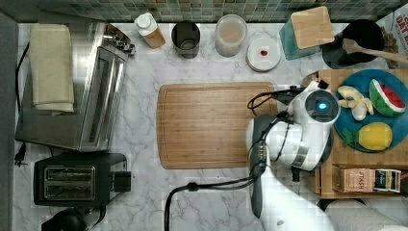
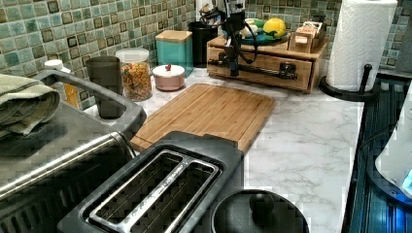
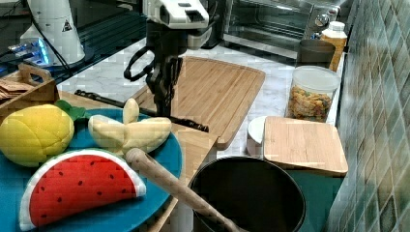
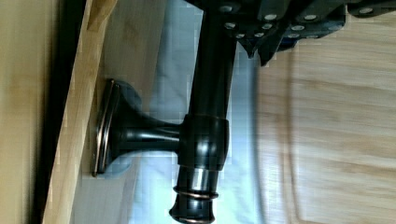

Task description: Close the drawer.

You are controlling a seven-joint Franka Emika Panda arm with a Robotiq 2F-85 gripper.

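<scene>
From my station I see the gripper point(image 2: 233, 68) down at the front of the drawer point(image 2: 265, 68), right by its black bar handle point(image 2: 257, 69); in the wrist view the fingers point(image 4: 261, 44) are closed, with the handle point(image 4: 212, 93) bar just in front of them, not gripped. The drawer sits in the low wooden cabinet point(image 2: 311, 73), directly behind the gripper in the left view, its front panel near flush with the cabinet face, though I cannot tell whether a small gap is left. Above the gripper, on the cabinet top, I see the blue plate point(image 3: 159, 193) with toy fruit. In front of the gripper, away from the drawer, the cutting board point(image 1: 207, 125) lies flat on the marble counter point(image 2: 311, 141).
</scene>
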